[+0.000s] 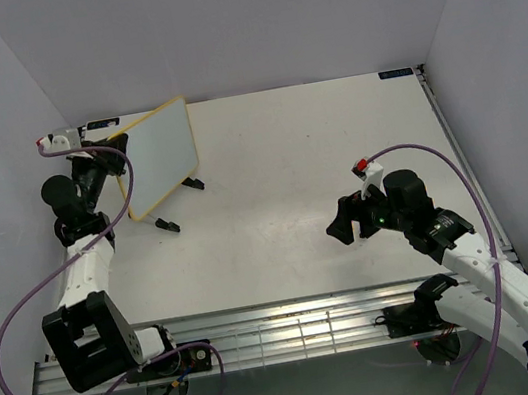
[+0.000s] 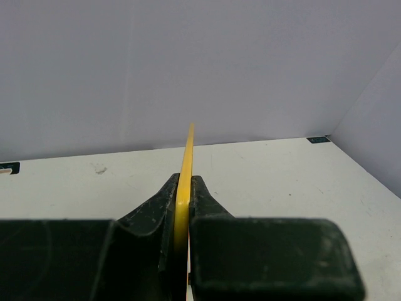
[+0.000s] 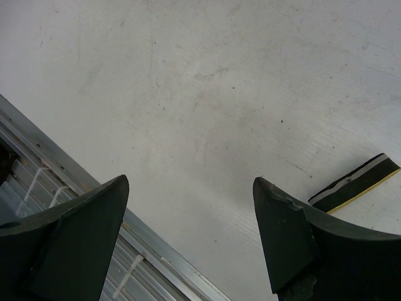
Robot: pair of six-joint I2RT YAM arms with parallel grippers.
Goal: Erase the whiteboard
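Observation:
The whiteboard (image 1: pixel 158 154) stands tilted on small black feet at the table's far left; its yellow-framed face shows no writing in the top view. My left gripper (image 1: pixel 112 147) is shut on its left edge. In the left wrist view the thin yellow frame (image 2: pixel 187 157) runs edge-on between the closed fingers of the left gripper (image 2: pixel 183 185). My right gripper (image 1: pixel 345 224) hovers open and empty over the table's right middle. In the right wrist view, the right gripper (image 3: pixel 190 180) has bare table between its fingers, and a black-and-yellow eraser block (image 3: pixel 355 182) lies just beyond the right finger.
An aluminium rail (image 1: pixel 295 324) runs along the table's near edge and also shows in the right wrist view (image 3: pixel 62 182). Pale walls close in the back and sides. Purple cables loop beside both arms. A small dark label (image 1: pixel 396 74) sits at the far right corner.

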